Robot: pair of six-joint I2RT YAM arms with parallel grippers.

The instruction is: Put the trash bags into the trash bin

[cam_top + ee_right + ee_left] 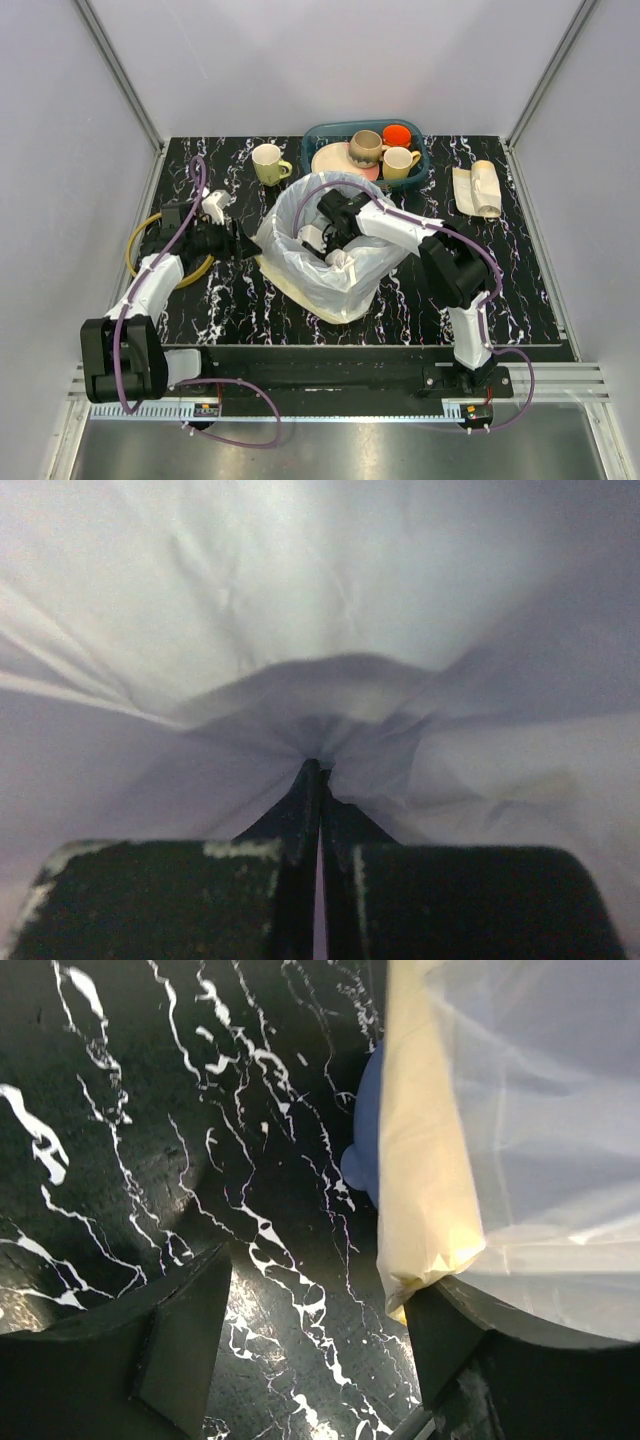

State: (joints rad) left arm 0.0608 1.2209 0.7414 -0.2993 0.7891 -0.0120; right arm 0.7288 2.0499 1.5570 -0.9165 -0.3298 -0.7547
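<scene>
One of the trash bags, the large sack (pixel 320 285), is draped over and into the trash bin (pixel 365 1130). In the top view the bin itself is hidden under film. Only the wide round mouth shows, opening upward, so the long axis reads as roughly upright. The right jaws reach down inside that mouth. The left jaws hang just outside the sack's left wall, raised above the table (pixel 500 280). Well to the right of both pairs of jaws the small bundle (pixel 478 188) lies on the table, not in the bin. A yellow ring (pixel 130 252) lies flat around the left arm, behind its jaws. The job looks about half done: the sack is seated, the bundle is left, and the ring, if it belongs on the rim, is off.

From the left wrist, the left jaws stand well apart with only bare table between them. The sack's cream hem hangs beside the finger on the sack's side; whether it touches cannot be told. Just ahead, a patch of blue bin shows under the hem.

From the right wrist, the right jaws are closed tight, with a pucker of sack film gathered at their tips, seemingly pinched. Film fills everything ahead.
</scene>
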